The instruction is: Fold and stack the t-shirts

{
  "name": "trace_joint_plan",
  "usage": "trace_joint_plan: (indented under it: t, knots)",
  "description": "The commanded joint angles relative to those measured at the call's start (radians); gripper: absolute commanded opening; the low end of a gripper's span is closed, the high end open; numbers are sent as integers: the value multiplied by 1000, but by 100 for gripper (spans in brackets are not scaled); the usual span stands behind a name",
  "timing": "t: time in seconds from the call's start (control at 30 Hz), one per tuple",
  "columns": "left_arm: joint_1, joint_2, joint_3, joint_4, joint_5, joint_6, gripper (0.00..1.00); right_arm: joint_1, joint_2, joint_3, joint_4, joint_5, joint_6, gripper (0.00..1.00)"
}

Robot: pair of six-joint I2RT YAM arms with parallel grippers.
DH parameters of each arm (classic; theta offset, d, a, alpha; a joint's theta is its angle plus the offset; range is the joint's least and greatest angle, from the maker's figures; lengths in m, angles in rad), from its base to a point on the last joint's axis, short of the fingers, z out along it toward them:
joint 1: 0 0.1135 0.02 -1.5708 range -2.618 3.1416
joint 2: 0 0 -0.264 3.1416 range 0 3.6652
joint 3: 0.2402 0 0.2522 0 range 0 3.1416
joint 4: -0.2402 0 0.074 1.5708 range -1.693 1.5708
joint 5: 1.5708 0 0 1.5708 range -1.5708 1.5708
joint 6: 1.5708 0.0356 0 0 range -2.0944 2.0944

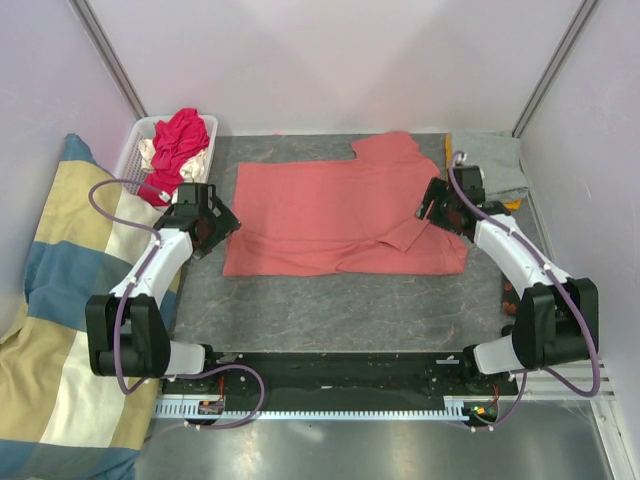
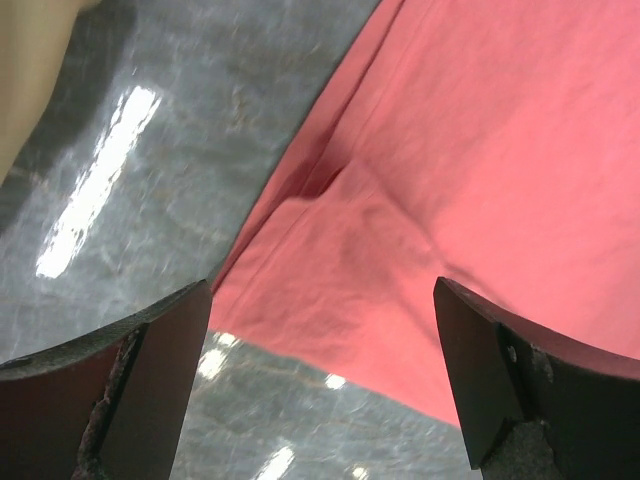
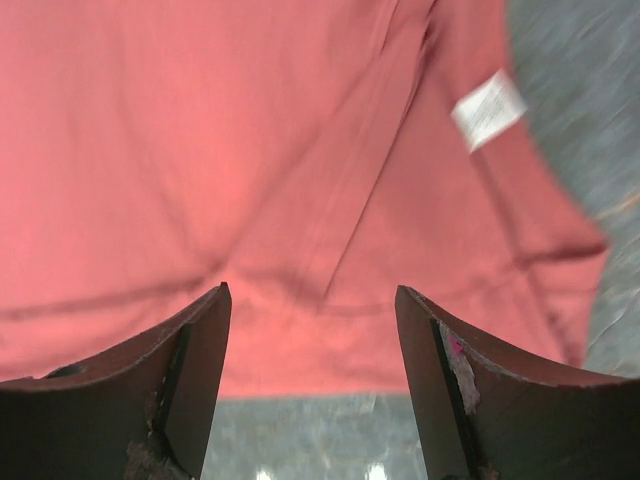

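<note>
While the pink tee (image 1: 320, 215) lies spread across the middle of the bench (image 1: 330, 310), its right sleeve turned in, the step in hand looks like the next fold. At the tee's left edge, the left claw (image 1: 222, 224) hovers with jaws wide over the near-left corner of the cloth, holding nothing. At the right edge, the right claw (image 1: 436, 206) is also wide and empty, above the folded sleeve, with the white label (image 3: 488, 108) near it.

To fold well, each claw should probably come down on one hem and pinch only the layers meant to move. Both should then lift together, so the cloth stays taut and lands square. A small ridge near the left corner could bunch if caught unevenly.

Beyond the bench's left edge rests a striped cushion (image 1: 60, 260). At the far-left corner, a white basket (image 1: 128, 160) holds a red tee (image 1: 182, 138) and a cream tee (image 1: 148, 152), not yet folded. At the far-right corner lies a grey tee (image 1: 497, 165), close behind the right arm; a wide swing there could drag it.
</note>
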Motion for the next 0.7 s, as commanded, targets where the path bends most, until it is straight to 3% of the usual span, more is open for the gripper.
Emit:
trace_joint_plan:
  t: [0.0,0.2,0.47,0.67]
  knots:
    - [2,-47,-56,20,21,26,100,68,-88,-95,10,-60,50,75]
    - [2,-61,-72,22,45,31,100,93,-90,-201,90,-91,110,75]
    - [2,-84,-72,14,50,55,100,103,-44,-241,168,-93,130,51]
    - [2,-95,-79,5,48,60,100,122,8,-242,203,-93,144,51]
